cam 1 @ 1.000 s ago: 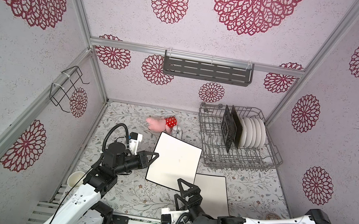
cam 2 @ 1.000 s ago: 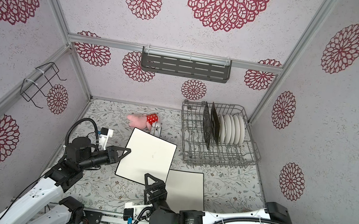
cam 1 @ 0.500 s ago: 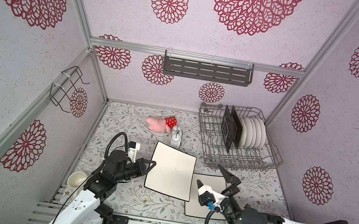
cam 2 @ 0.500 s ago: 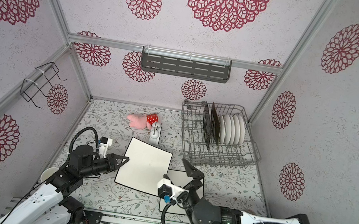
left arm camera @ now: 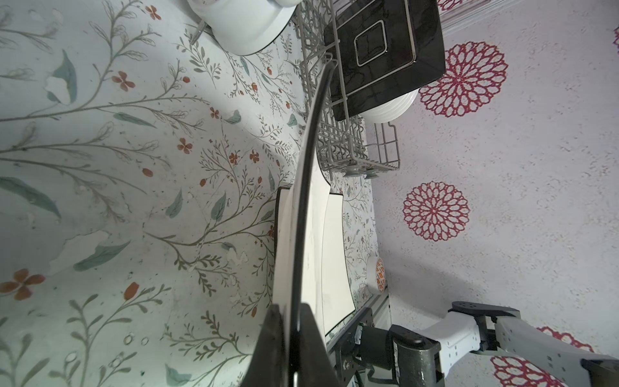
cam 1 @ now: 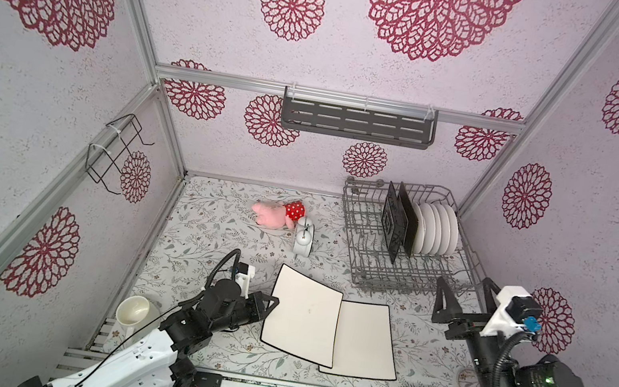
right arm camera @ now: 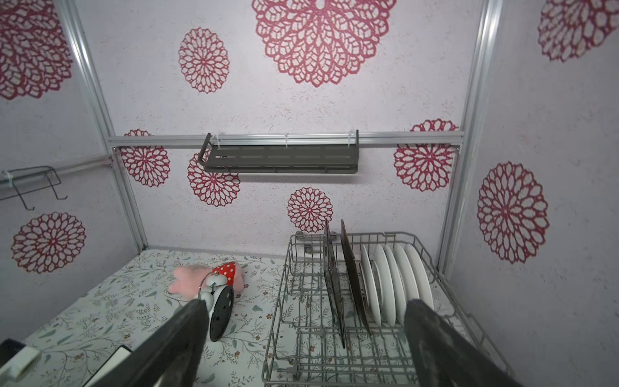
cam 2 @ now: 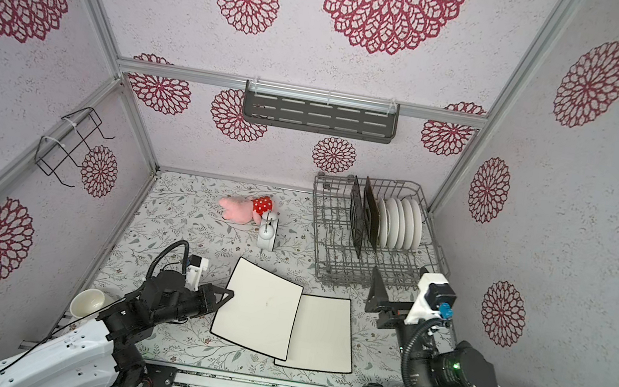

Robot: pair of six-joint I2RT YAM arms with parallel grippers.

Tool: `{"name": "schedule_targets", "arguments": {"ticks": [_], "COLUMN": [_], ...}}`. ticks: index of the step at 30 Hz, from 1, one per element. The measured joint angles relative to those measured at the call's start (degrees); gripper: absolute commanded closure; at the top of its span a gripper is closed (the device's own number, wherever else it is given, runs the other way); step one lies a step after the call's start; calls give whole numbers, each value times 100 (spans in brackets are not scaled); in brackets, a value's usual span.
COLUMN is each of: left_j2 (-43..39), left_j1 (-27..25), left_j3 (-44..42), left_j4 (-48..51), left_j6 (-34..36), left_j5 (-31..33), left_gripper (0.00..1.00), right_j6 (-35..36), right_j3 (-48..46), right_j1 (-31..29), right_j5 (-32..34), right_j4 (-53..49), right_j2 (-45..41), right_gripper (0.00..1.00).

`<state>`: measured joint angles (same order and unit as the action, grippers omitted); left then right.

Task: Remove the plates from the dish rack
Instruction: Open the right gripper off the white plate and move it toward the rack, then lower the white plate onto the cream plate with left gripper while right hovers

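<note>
Here the left gripper (cam 1: 270,305) is pinching the near-left edge of a large white black-rimmed rectangular plate (cam 1: 302,319), its jaws clamped tight on the rim. In the left wrist view the gripped edge is standing clear of the floral table cover (left arm camera: 134,201), though whether the far side is resting on the second plate is hard to judge. That second white rectangular plate (cam 1: 362,340) is lying flat on the cover, and in both top views the held plate is overlapping its left edge.

The right gripper (cam 1: 462,296) is hovering just in front of the dish rack (cam 1: 356,261), its jaws spread wide and holding nothing; the right wrist view is looking between the two fingers (right arm camera: 174,338) straight into the grey wire basket.

Inside the rack, two dark square plates (cam 1: 395,223) are standing upright in the tines, and beside them, toward the right wall, a row of round white plates (cam 1: 434,229) is standing on edge.

Behind the rectangular plates, a white alarm clock (cam 1: 304,238) is sitting next to a pink plush toy (cam 1: 275,214). A white mug (cam 1: 133,312) is sitting at the table's near-left corner, beside the left arm.
</note>
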<state>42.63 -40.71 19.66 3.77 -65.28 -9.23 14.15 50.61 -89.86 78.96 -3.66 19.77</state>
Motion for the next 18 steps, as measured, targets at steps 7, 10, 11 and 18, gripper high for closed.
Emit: {"name": "schedule_targets", "arguments": {"ticks": [7, 10, 11, 18], "left_j2": [623, 813, 855, 1008], "left_j1": [-490, -590, -621, -713], "left_j3": [0, 7, 11, 66], "left_j4": [-518, -629, -645, -730], "left_j6": [-146, -179, -186, -188], "left_j5": [472, 564, 595, 708], "left_gripper": [100, 100, 100, 100], "right_j6": [188, 817, 1003, 713], "right_j3": [-857, -1412, -1510, -1091], "right_j1": [0, 22, 59, 1963], "right_j5": [116, -70, -164, -1624], "right_j4": [732, 1611, 1864, 1659], "right_j2": [-267, -133, 4, 1834], "right_gripper": [6, 4, 3, 2]}}
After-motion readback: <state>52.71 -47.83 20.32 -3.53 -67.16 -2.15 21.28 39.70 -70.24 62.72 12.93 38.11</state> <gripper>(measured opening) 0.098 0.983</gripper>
